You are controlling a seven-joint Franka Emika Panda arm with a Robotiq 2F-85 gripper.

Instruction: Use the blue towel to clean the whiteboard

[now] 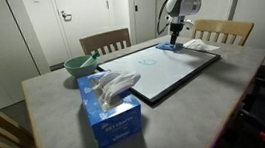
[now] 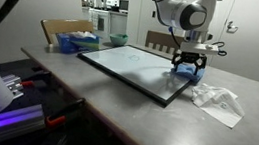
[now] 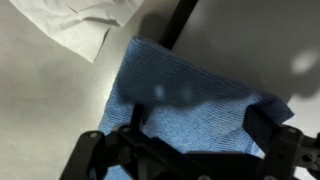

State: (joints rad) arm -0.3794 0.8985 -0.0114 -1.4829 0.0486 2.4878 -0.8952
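On the table [image 1: 45, 104] the whiteboard [image 1: 173, 71] is laid flat. The blue towel [image 3: 190, 100] is found at its far corner, partly over the black frame, w/ a white cloth [image 2: 217, 99] just beside. The gripper [image 3: 185, 150] is parked over the towel, jaws spread, nothing pinched. Grasp step prob; a squeeze is needed b4 wiping.

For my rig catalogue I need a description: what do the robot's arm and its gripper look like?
The arm has rounded white segments with darker bands at the joints. The gripper is black, with two chunky fingers on linkage bars. A black cable loops from the wrist; markings are too small to tell.
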